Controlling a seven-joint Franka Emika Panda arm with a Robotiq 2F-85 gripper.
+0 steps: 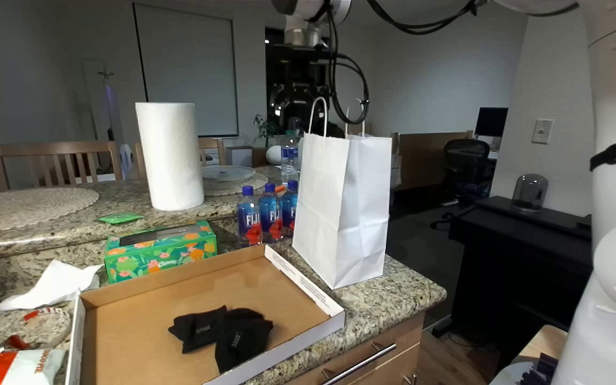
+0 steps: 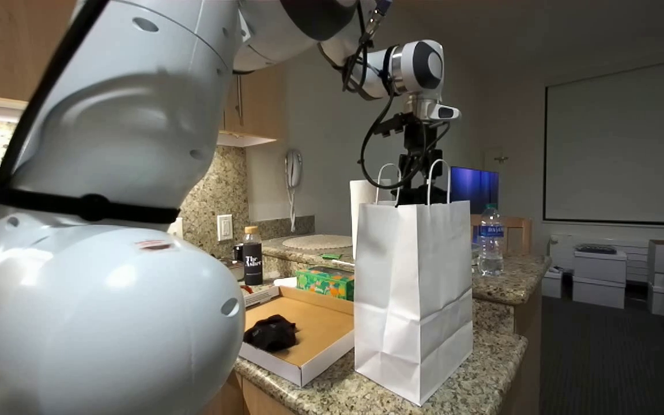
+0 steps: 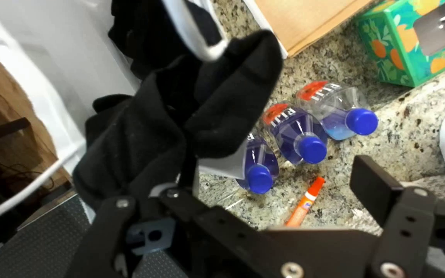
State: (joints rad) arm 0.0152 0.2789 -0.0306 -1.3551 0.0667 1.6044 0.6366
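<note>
Pointing straight down near white bag (image 1: 340, 214), hand (image 3: 278, 183) spread wide, black cloth (image 3: 145, 139) hiding one fingertip

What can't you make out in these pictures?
Inside the white bag: its walls block both exterior views.
Whether the black cloth touches the tool: they overlap, black on black, in the wrist view.
Paper towel roll: partly behind the bag in an exterior view.
Lettering on the black pieces in the tray: too small in an exterior view.
</note>
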